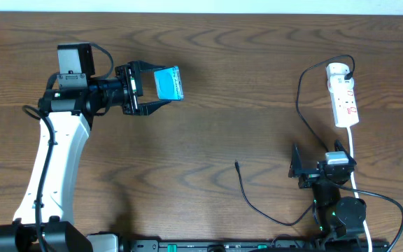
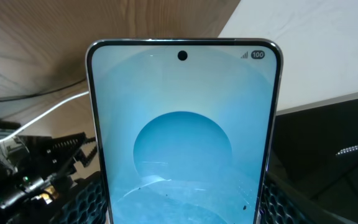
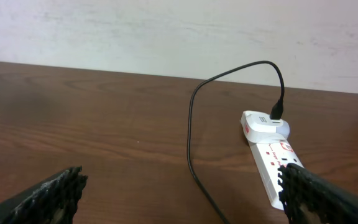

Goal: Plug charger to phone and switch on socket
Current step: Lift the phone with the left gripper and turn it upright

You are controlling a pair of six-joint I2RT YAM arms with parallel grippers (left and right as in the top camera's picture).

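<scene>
My left gripper (image 1: 161, 91) is shut on the phone (image 1: 168, 82), held above the table at the upper left. In the left wrist view the phone's cyan screen (image 2: 182, 137) fills the frame between the fingers. The charger cable (image 1: 247, 196) lies on the table; its small tip (image 1: 236, 164) rests free near the middle, and its far end is plugged into the socket (image 1: 343, 94) at the far right. My right gripper (image 1: 305, 168) is open and empty near the front right. In the right wrist view the cable (image 3: 194, 124) runs to the socket (image 3: 269, 155).
A white cord (image 1: 353, 157) runs from the socket down toward the right arm's base. The table's far edge meets a pale wall (image 3: 166, 31).
</scene>
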